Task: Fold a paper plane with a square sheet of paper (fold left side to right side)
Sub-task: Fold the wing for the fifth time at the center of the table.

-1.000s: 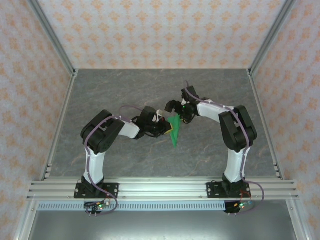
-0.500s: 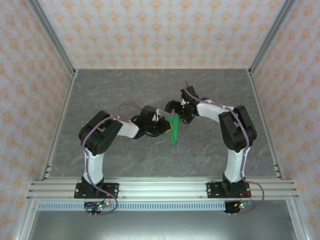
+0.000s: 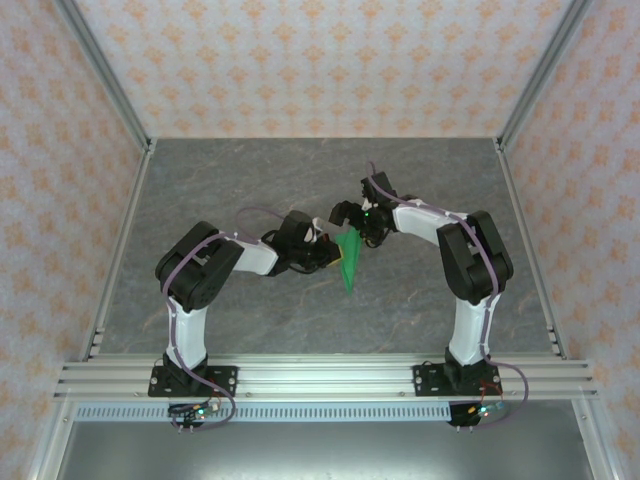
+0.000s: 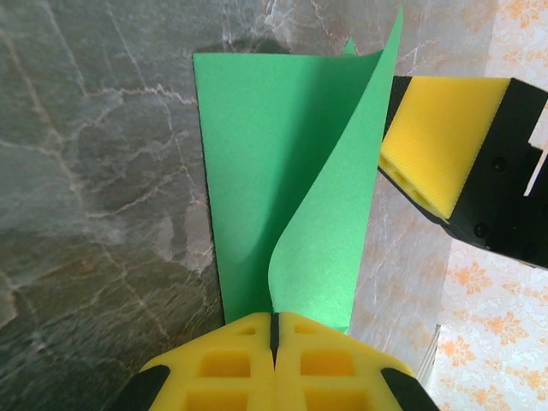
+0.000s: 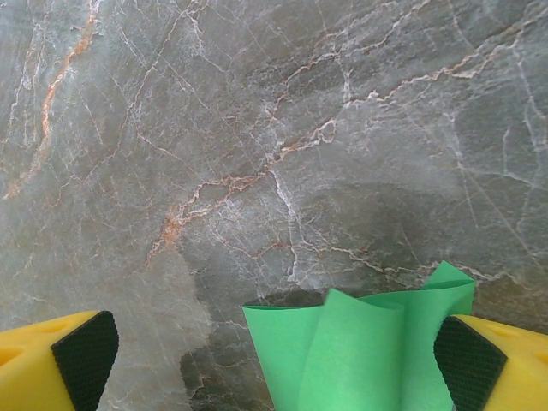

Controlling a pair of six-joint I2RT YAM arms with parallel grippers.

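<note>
The square sheet of paper (image 3: 348, 266) is bright green, creased into a long pointed shape, and is held just over the grey marble table mid-way between both arms. My left gripper (image 3: 331, 255) reaches it from the left. In the left wrist view the left gripper (image 4: 276, 324) is shut on the near edge of the paper (image 4: 282, 163), and one flap curls up from the jaws and stands raised. My right gripper (image 3: 352, 218) hovers over the paper's far end. In the right wrist view the right gripper (image 5: 276, 353) stands open, straddling the paper (image 5: 368, 351). One of its yellow fingers (image 4: 432, 128) sits just beside the raised flap.
The marble tabletop (image 3: 250, 180) is boxed in by patterned walls and aluminium corner posts (image 3: 105, 70). A metal rail (image 3: 320, 378) runs along the near edge where the arm bases are bolted.
The left arm's elbow has drifted slightly to the left. The paper and both grippers sit where they were.
</note>
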